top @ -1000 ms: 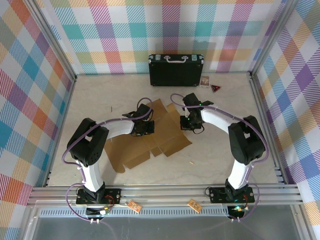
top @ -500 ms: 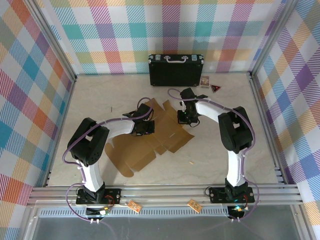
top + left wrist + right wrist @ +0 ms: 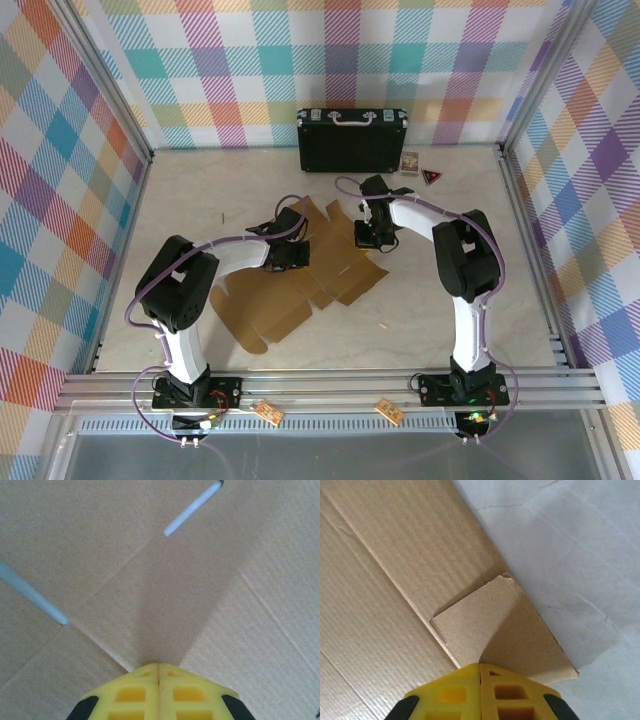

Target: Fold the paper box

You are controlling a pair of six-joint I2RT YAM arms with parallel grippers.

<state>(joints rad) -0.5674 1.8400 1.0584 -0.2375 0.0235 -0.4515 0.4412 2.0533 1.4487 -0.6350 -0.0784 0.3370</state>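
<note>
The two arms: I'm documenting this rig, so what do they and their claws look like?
Both the left arm and right arm have white links, bulky black joint housings and looping purple cables. The left claw and right claw have yellow fingers with square cut-outs and black corner patches.

The paper box [image 3: 385,580] is matt brown corrugated cardboard, finely ribbed, grainier on its small flap; the table [image 3: 580,540] is smooth, pale and faintly veined like stone. The right gripper [image 3: 480,666] is matt yellow plastic, and the black hard case [image 3: 351,148] has a shiny metal handle [image 3: 351,118]
</note>
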